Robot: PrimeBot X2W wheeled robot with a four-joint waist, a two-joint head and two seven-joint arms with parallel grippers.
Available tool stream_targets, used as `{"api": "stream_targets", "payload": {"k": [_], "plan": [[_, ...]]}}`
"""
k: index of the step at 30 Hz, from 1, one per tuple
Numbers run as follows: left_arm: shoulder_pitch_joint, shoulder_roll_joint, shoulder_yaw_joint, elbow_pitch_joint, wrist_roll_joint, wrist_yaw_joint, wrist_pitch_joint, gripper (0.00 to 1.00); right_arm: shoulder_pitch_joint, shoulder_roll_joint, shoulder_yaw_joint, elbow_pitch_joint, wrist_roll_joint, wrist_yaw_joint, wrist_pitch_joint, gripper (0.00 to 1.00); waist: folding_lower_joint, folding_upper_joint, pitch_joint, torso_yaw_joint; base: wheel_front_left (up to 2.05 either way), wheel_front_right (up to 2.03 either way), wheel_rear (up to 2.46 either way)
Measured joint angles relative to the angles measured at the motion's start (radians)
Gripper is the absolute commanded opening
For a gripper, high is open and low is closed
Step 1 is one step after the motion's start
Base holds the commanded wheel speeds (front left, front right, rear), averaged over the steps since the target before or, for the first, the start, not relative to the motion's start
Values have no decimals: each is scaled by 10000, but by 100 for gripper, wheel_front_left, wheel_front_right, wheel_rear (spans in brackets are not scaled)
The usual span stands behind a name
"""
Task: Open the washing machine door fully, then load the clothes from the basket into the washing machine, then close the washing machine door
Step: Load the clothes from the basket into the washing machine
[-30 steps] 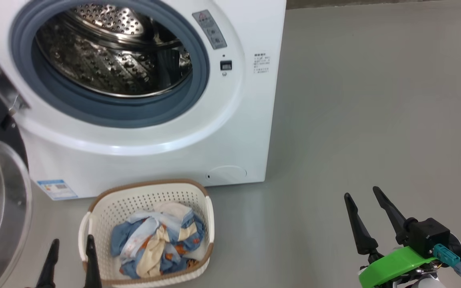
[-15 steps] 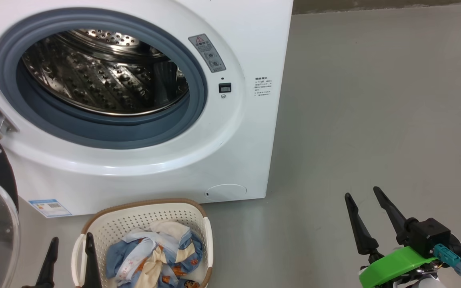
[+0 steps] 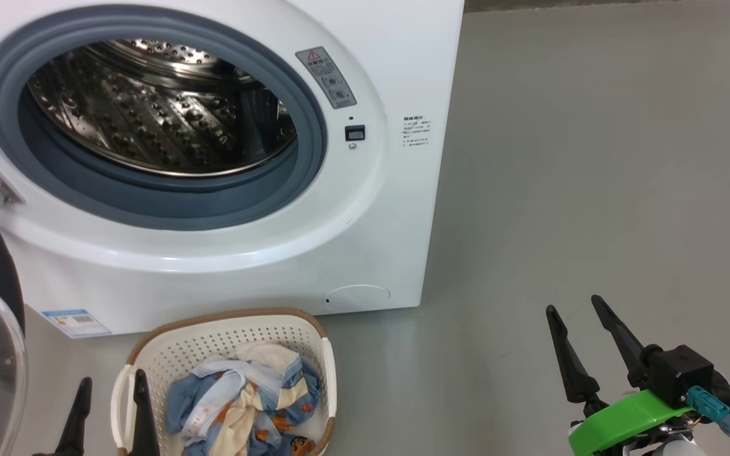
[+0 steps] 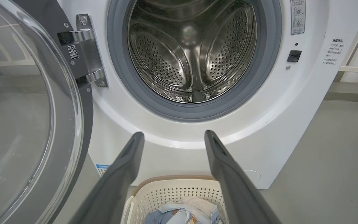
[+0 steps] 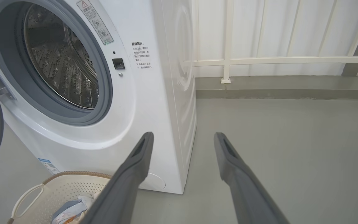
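Fronting the washing machine [image 3: 371, 240], the basket [image 3: 225, 342] of clothes [image 3: 244, 405]; white railing [image 5: 275, 59] beyond.

Laundry area, washing machine [image 3: 365, 253], basket [image 3: 213, 342]

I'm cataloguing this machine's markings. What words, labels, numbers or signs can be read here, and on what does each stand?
"温馨提示:" heads the printed notice on the washing machine front; the lines beneath are too small to read.
Red warning triangle on the grey sticker; its pictograms carry no readable words.
Blue energy label: too small.
QR sticker on the washing machine door: digits blurred.
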Motion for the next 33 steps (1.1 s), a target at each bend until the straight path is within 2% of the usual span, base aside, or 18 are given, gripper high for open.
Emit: {"api": "stream_targets", "payload": {"k": [13,29,33], "plan": [[-872,-4,-58,-29,-221,-17,0,100,-367,-71,-130,-328,-36,0,0,100,0,0,1151,103,0,0,0],[-2138,-19,-349,29,-648,-105,0,100,-872,-401,-353,-744,-339,0,0,100,0,0,2845,581,0,0,0],[-2289,-25,-460,213,-700,-232,0,100,-905,-401,-380,-742,-453,0,0,100,0,1,3169,643,0,0,0]]}}
